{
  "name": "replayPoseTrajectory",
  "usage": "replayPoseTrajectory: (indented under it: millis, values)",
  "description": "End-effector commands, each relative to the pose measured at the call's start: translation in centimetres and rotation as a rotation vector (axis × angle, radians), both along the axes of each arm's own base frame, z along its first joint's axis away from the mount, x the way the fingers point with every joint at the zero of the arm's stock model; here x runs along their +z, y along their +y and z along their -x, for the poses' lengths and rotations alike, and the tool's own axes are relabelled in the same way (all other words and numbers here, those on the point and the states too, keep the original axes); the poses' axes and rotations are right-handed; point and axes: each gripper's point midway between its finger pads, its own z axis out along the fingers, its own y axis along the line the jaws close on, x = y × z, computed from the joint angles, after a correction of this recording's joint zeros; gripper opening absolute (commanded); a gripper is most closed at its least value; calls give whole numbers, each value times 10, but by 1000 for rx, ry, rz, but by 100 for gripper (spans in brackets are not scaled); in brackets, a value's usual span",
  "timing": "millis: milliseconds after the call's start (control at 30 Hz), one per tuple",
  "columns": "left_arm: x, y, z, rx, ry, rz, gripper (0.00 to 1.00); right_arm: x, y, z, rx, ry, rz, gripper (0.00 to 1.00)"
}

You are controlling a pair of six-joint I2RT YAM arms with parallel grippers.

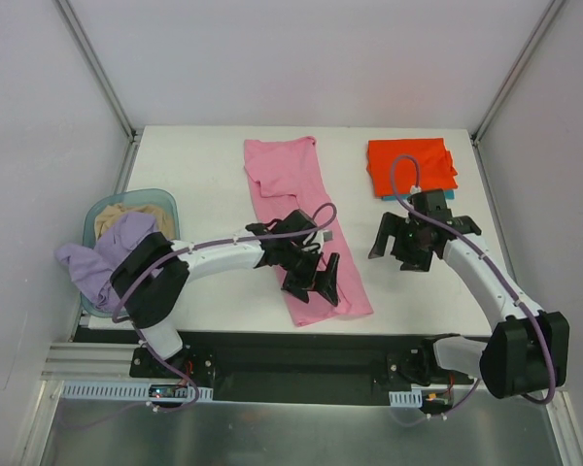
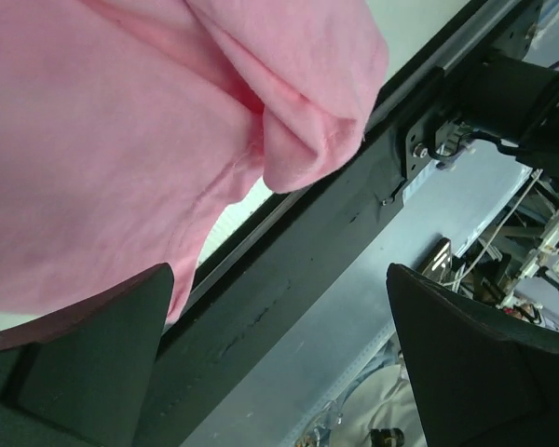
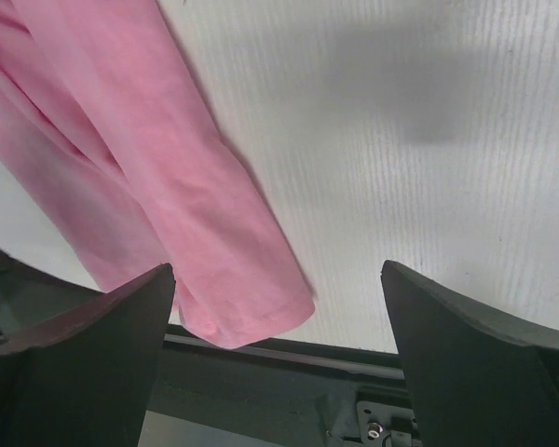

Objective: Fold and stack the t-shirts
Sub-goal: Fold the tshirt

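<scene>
Worktop [image 1: 204,165]: white and flat, walled in by pale panels, with a black rail along its near edge.
Pink t-shirt [image 1: 287,180]: lies as a long, narrow strip from the far middle to the near edge. In the left wrist view its near end bunches right at the rail.
Orange-red t-shirt [image 1: 408,165]: folded at the far right, with the teal t-shirt [image 1: 449,193] showing just under it.
Lavender t-shirt [image 1: 102,257]: unfolded, draped over the basket [image 1: 165,199] at the left.
Left end effector [image 1: 313,282]: I hover over the near end of the pink strip, jaws wide apart, gripping nothing.
Right end effector [image 1: 400,250]: I hang over bare worktop between the pink strip and the orange-red stack, jaws apart and empty.
Step in hand, as I judge it: the cross fold, bringing the near end of the pink strip over to the far end.
Grasp: I take one near corner with each end effector and pinch every layer. Gripping only the top layer would likely open the lengthwise fold.
Carry: I keep the lift low and the two corners level, then lay them square on the far edge.
Risk: the bunched near end can hide a corner, so I flatten it first.
</scene>
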Motion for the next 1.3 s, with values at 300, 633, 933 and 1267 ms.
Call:
replayPoseTrajectory:
  millis: [300,633,933,1267]
  values:
    - [-81,79,41,179,163,-249,99,-15,43,37,235,1,-130,97]
    - [-49,130,18,339,19,-300,99,-32,65,87,409,96,-42,97]
    - [-37,156,41,433,50,-341,99,-49,72,124,408,220,-98,91]
    - [-57,162,55,504,114,-392,81,-72,95,116,365,293,-116,49]
